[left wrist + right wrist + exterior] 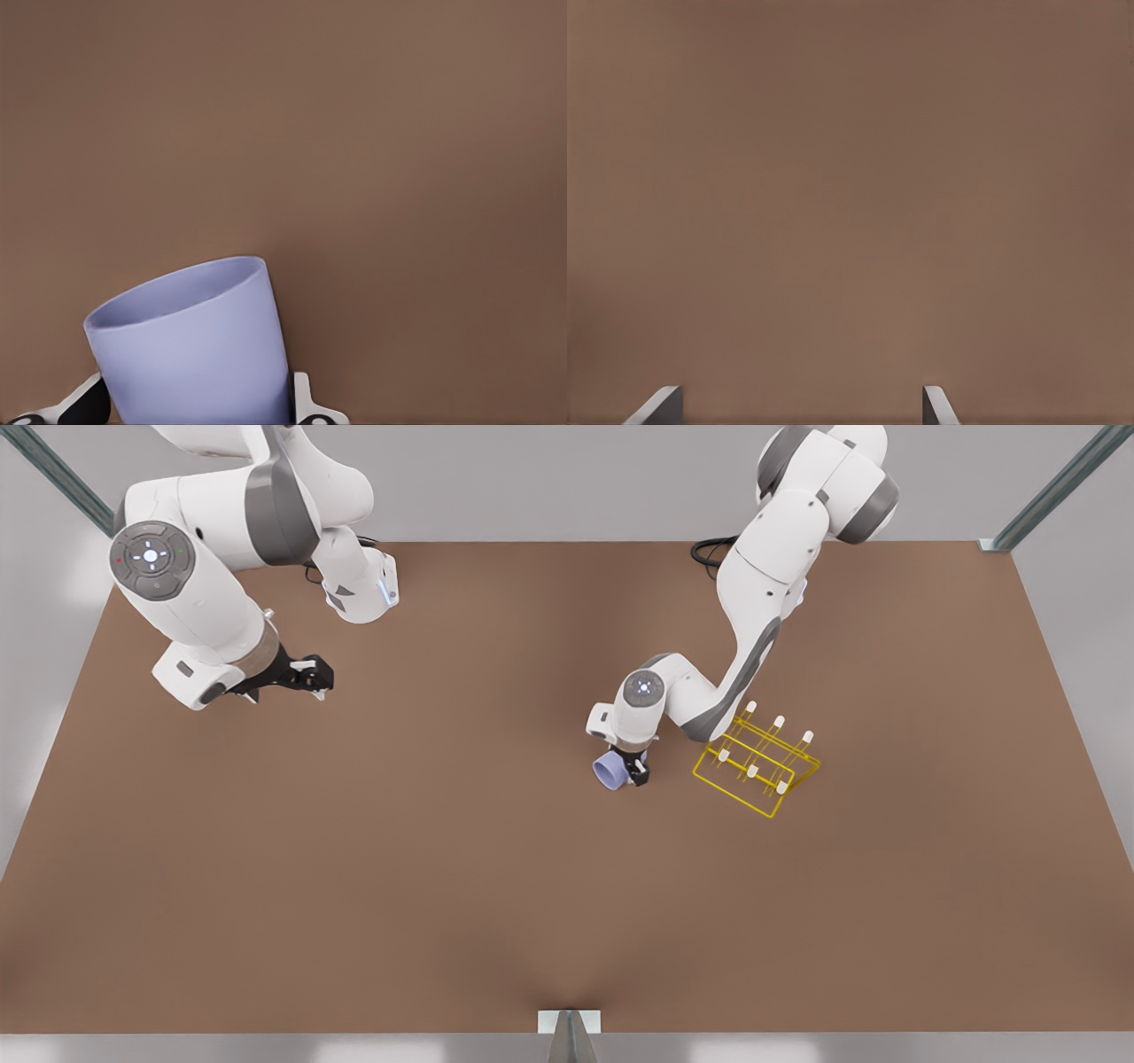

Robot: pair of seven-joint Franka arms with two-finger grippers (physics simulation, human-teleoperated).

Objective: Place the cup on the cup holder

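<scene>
The lavender-blue cup (609, 772) is tilted, its open mouth facing the front view's left. My left gripper (631, 771) is shut on it. In the left wrist view the cup (195, 345) sits between the two fingers (306, 403), with brown table behind it. The yellow wire cup holder (757, 766) with white-tipped pegs stands on the table just to the front view's right of the cup, apart from it. My right gripper (314, 677) waits at the front view's left, open with nothing between its fingers (935, 405).
The brown table (443, 886) stretches wide in front of both arms. The left arm's forearm passes close over the cup holder's back edge. Metal frame posts (1054, 487) stand at the table's far corners.
</scene>
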